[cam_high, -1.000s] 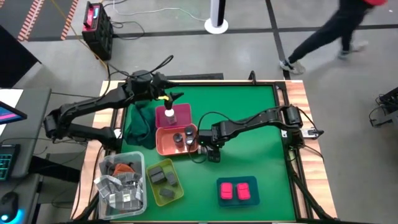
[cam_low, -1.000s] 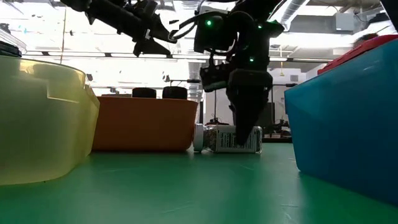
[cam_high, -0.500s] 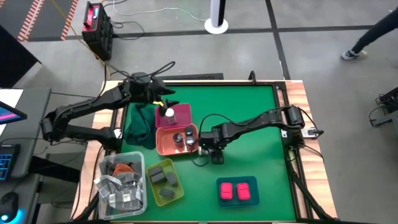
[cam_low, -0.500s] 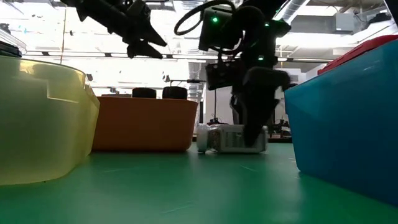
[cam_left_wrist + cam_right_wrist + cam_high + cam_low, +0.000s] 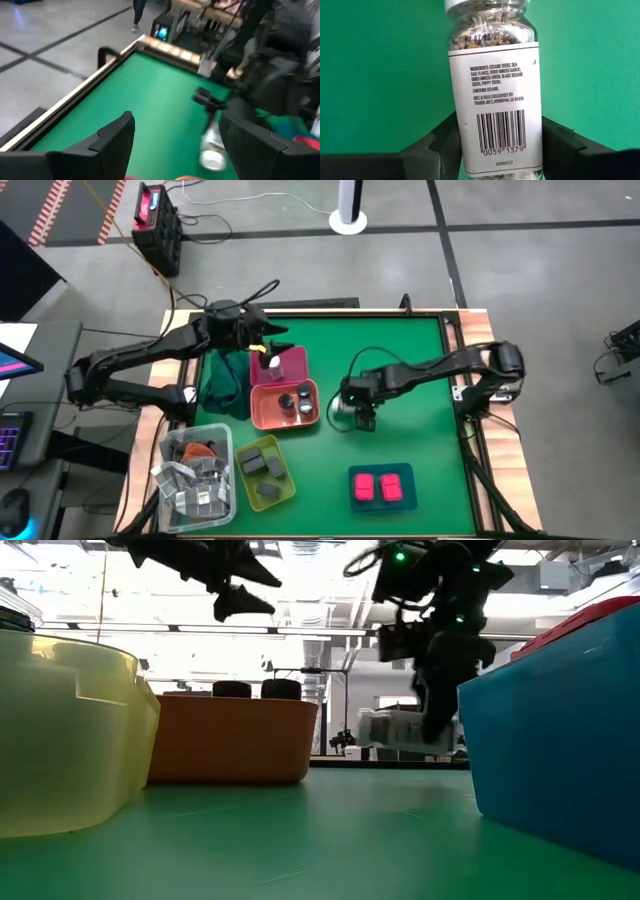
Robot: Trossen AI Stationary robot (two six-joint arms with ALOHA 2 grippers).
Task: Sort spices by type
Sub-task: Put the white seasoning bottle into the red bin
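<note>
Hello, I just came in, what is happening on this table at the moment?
Two robot arms are sorting spice containers into coloured trays. The right pincer holds a labelled spice jar lying sideways, lifted clear of the green table, beside the orange tray with three grey-lidded jars. The left pincer is open, above the dark pink tray, where one white-capped jar stands. Two pink boxes sit in the blue tray, dark boxes in the yellow tray.

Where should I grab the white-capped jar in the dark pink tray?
Grip the white-capped jar by its round sides just under the cap, coming straight down: it stands upright, and the tray walls would likely hinder a sideways approach.
</note>
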